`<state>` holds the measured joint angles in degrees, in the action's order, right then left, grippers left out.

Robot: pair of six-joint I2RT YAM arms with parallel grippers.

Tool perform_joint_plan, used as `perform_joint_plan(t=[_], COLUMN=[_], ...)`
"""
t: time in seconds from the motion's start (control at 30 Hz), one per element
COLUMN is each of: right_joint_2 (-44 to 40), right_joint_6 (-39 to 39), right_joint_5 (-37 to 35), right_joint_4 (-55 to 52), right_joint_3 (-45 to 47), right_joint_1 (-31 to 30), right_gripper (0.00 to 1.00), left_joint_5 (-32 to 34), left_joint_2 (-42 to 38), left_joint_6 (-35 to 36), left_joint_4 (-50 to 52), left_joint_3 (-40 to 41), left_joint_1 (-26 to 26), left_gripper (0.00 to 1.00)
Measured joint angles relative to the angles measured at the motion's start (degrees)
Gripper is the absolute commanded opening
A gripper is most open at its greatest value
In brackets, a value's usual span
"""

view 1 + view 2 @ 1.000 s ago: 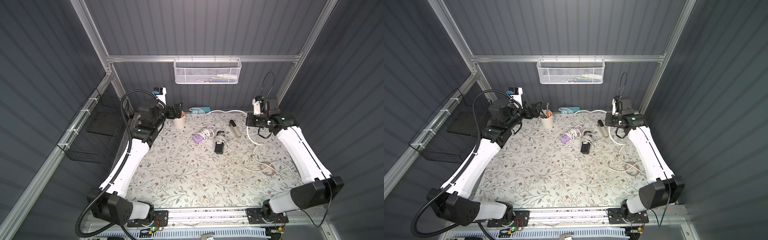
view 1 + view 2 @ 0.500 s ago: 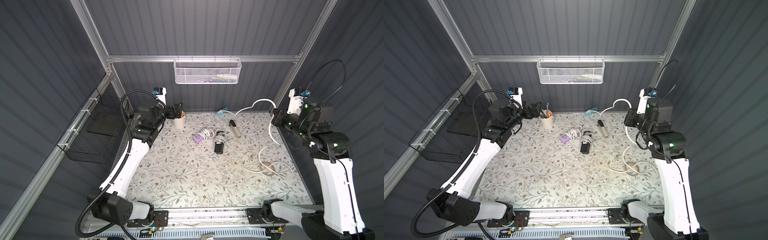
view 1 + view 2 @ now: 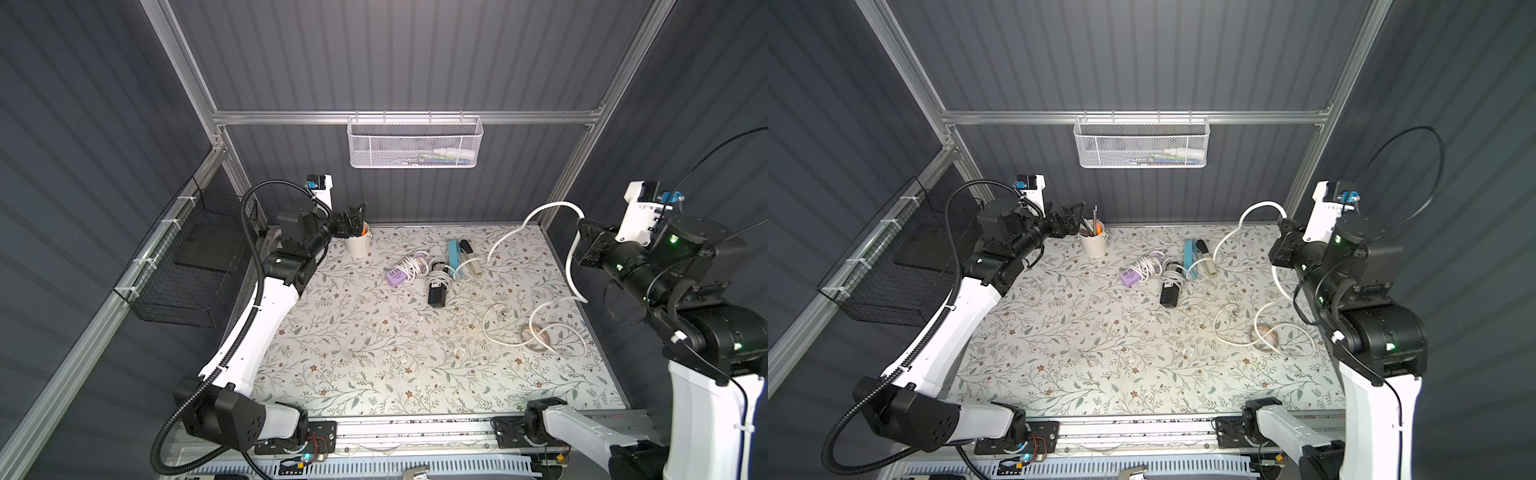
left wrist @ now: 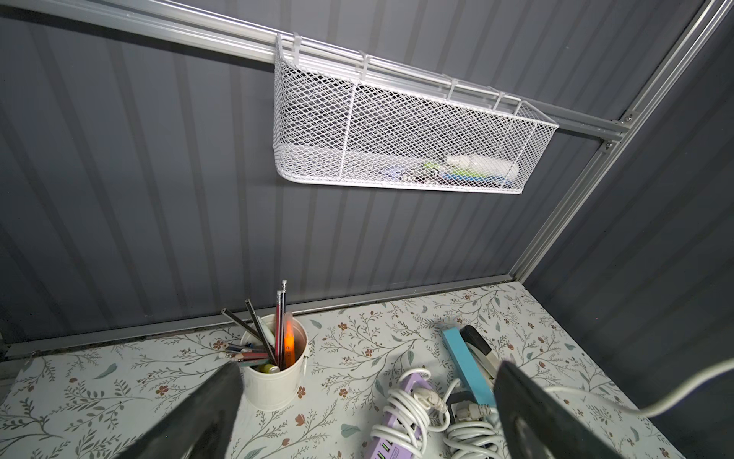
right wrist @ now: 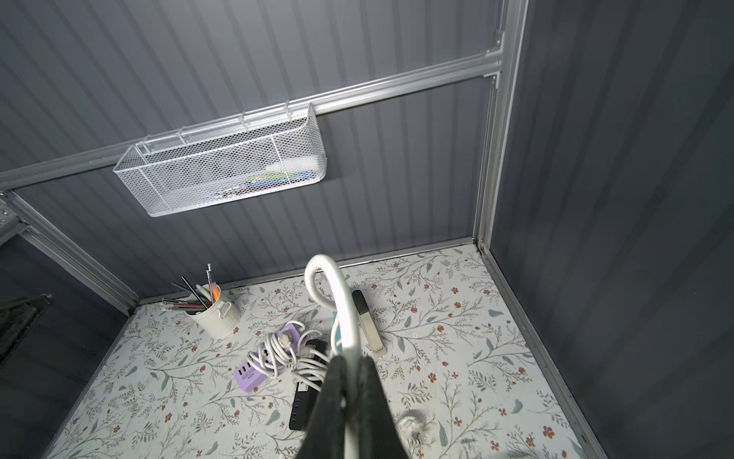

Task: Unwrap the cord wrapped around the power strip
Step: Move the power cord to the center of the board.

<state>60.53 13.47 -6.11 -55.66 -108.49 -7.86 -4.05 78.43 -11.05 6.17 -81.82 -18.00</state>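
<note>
I have the right gripper [image 5: 349, 362] raised above the tabletop's [image 3: 374, 353] right edge, toward the far right corner, its jaws clamped together on the white cord [image 3: 550, 204]. In the right wrist view the cord runs straight up between the two fingers [image 5: 331, 391] and bends over in a hook above them.

The blue power strip [image 3: 454, 254] lies flat near the far edge, a little right of its middle, with a stapler [image 3: 471, 259] just beside it. From the strip's near end the cord curls once, then climbs through the air in a high arc to the gripper. Past the grip it drops to the tabletop and lies in loose loops along the right edge. Whether a turn is wound round the strip's body I cannot tell.

The left gripper [image 3: 353, 216] hangs over the far left corner, jaws wide apart and holding nothing, just beside the pen cup [image 3: 357, 246].

Near the blue strip sit a purple power strip [image 3: 397, 277] and a black one [image 3: 437, 295], each bundled in its own white cable.
</note>
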Motion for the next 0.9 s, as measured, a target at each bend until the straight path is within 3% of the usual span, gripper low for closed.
perform_joint_plan(t=[0.1, 0.17, 0.27, 0.37, 0.7, 0.9], right_joint_2=[-0.2, -0.1, -0.1, 0.5, 6.6, 21.5], right_joint_6=[0.5, 1.3, 2.0, 2.4, 5.0, 6.3], right_joint_5=[1.4, 2.3, 3.4, 3.8, 10.0, 12.6], right_joint_4=[1.4, 2.7, 4.7, 5.6, 15.6, 23.2], right_joint_3=[2.9, 6.5, 12.9, 17.9, 21.7, 25.6], right_joint_1=[0.0, 0.0, 0.0, 0.0, 0.1, -0.5], right_gripper=[0.18, 0.42, 0.67, 0.8, 0.84, 0.78], left_joint_5=[0.0, 0.0, 0.0, 0.0, -0.3, -0.5], left_joint_2=[0.0, 0.0, 0.0, 0.0, 0.0, 0.0], left_joint_6=[0.0, 0.0, 0.0, 0.0, 0.0, 0.0], left_joint_4=[0.0, 0.0, 0.0, 0.0, 0.0, -0.2], left_joint_3=[0.0, 0.0, 0.0, 0.0, 0.0, 0.0], left_joint_1=[0.0, 0.0, 0.0, 0.0, 0.0, 0.0], left_gripper=[1.0, 1.0, 1.0, 1.0, 1.0, 1.0])
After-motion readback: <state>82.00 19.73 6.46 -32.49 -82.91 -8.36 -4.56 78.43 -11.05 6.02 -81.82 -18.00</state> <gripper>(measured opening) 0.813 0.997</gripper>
